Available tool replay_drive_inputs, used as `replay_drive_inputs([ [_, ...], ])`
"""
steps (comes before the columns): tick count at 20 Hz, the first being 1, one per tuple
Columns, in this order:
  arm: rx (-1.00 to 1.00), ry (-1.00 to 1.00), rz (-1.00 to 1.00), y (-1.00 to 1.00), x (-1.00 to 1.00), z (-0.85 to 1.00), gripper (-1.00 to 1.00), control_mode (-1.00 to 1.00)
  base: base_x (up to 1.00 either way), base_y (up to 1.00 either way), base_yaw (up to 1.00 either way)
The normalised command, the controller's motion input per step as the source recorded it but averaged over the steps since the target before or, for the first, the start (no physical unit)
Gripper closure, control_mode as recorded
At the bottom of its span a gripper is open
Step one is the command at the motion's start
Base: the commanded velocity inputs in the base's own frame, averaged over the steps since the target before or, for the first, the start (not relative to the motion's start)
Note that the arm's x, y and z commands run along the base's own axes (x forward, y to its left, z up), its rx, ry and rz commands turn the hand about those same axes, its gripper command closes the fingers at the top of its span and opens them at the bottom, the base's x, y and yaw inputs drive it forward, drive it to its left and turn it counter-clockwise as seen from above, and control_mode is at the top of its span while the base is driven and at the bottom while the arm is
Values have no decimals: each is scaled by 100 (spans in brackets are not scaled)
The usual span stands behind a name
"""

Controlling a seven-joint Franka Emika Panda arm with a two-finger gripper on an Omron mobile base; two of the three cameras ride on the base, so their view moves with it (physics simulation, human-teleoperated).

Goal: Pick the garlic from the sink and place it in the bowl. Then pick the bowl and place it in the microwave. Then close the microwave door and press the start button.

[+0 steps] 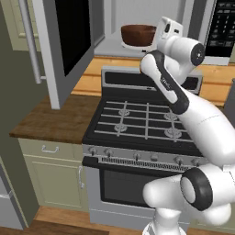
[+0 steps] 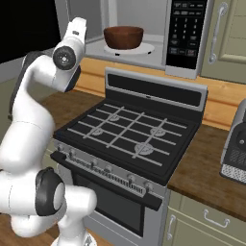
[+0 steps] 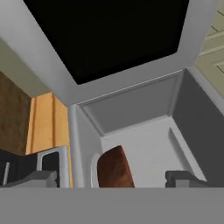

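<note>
Far left, the microwave door (image 1: pixel 64 41) stands swung wide, leaving the microwave (image 2: pixel 139 29) cavity accessible. At centre, the bowl (image 2: pixel 123 37) rests on the white turntable (image 2: pixel 144 48), above the stove (image 1: pixel 142 121) and wooden worktop (image 1: pixel 50 119); its contents are hidden. The end effector (image 3: pixel 111 181), fingers (image 3: pixel 183 177) spread and empty, hovers just outside the bowl, presumably free to address the door.
</note>
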Motion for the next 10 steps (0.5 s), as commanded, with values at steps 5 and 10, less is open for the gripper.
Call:
replay_drive_inputs([
  [5,0,23,3,29,-100,21,-100,-100,0,0,0],
  [10,0,29,0,23,-100,25,-100,-100,0,0,0],
])
